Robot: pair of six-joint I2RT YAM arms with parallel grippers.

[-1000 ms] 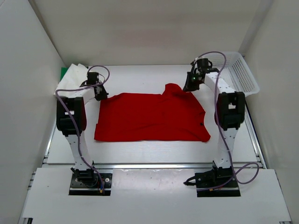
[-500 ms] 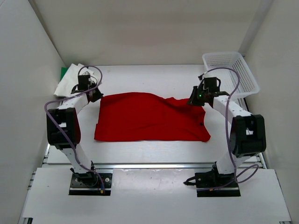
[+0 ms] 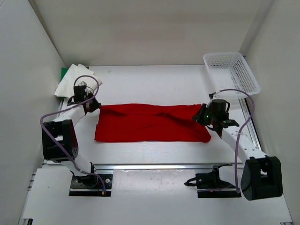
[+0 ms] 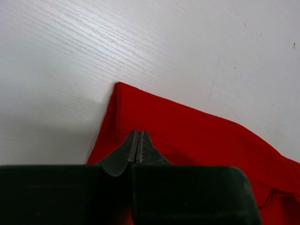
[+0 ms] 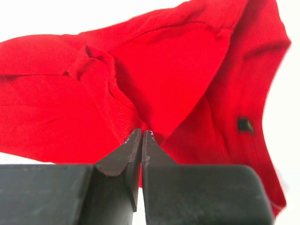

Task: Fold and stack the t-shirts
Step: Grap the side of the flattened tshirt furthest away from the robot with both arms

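The red t-shirt (image 3: 150,124) lies across the middle of the table as a wide band, its far edge lifted and drawn forward over itself. My left gripper (image 3: 95,106) is shut on the shirt's far left corner; its closed jaws pinch red cloth (image 4: 211,140) in the left wrist view. My right gripper (image 3: 202,114) is shut on the far right edge, with bunched red cloth (image 5: 178,70) in front of it in the right wrist view. The off-white t-shirt (image 3: 71,80) lies at the back left over the green t-shirt (image 3: 63,72), of which only an edge shows.
A white mesh basket (image 3: 230,72) stands at the back right corner. White walls close in the left, right and back sides. A metal rail (image 3: 154,166) runs along the table's near edge in front of the arm bases.
Both grippers have moved toward the near edge, holding the red shirt's far edge. The shirt has gone from a broad spread to a narrower folded band.
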